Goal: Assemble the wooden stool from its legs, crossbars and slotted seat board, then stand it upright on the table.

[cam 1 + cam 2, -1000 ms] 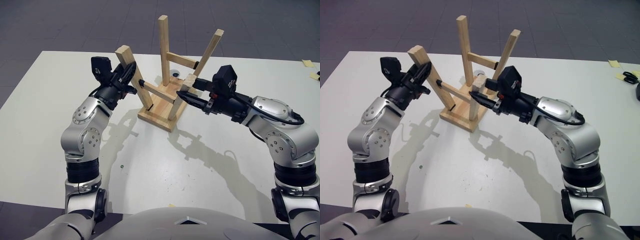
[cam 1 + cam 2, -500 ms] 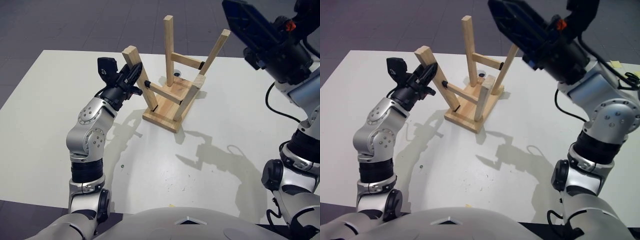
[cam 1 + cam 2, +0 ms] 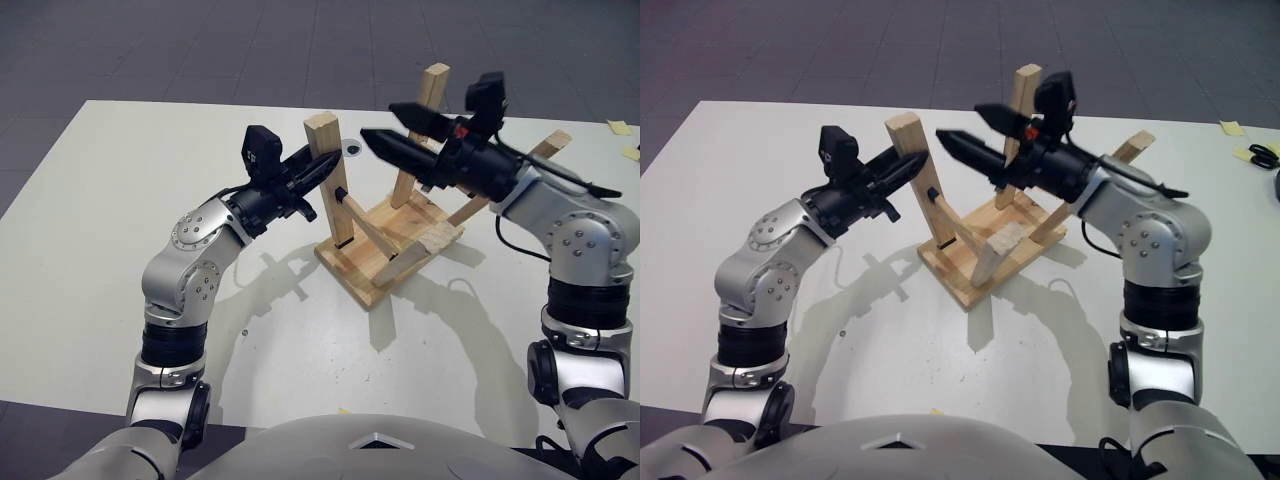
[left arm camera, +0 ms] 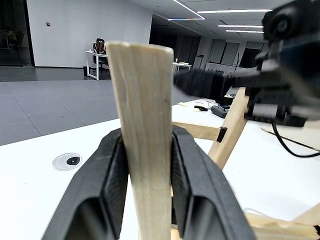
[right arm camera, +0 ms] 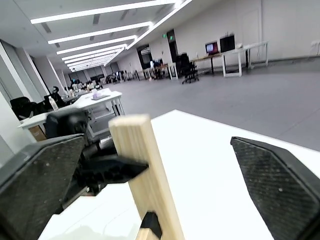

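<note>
Your stool [image 3: 390,245] has swung round and slid toward the robot's right on the table [image 3: 120,220], and your right arm has come back down from its raised pose. The stool sits upside down, seat board [image 3: 375,280] on the tabletop and pale wooden legs splaying upward, joined by crossbars. Your left gripper [image 3: 330,172] is clenched on the upper part of the leftmost leg [image 3: 325,135], forearm stretched across from the left. Your right gripper [image 3: 378,120] hangs in the air above the stool, jaws spread wide and holding nothing, pointing toward the left gripper.
</note>
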Motion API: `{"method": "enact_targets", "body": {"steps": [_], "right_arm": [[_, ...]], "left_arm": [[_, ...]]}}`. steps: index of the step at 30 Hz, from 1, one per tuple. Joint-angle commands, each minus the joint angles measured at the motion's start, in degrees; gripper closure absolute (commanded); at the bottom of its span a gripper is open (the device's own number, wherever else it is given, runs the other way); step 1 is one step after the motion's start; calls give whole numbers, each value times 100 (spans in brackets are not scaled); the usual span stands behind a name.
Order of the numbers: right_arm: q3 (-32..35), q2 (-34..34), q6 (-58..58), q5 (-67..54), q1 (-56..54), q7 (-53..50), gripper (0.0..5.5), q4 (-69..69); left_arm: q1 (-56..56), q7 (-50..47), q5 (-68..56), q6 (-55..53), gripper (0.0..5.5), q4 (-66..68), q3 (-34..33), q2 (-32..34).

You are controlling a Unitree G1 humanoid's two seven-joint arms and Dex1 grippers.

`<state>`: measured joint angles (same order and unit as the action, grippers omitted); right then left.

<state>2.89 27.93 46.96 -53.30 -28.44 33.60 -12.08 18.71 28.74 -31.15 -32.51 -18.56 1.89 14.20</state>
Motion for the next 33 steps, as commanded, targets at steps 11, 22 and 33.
{"method": "enact_targets", "body": {"steps": [11,22,33], "right_arm": [[-691,-259,-739,1605,770,-9,10,898],[1471,-240,47,-868,-253,-851,10,-445],[1434,-321,-4,-1027,-343,-1354,10,-688]], "left_arm": [[-307,317,848,370,446,-456,785,631],[-1261,-569,1435,583,437,-32,992,779],[343,-1318,-375,-72,272,-824,-478,13]]}}
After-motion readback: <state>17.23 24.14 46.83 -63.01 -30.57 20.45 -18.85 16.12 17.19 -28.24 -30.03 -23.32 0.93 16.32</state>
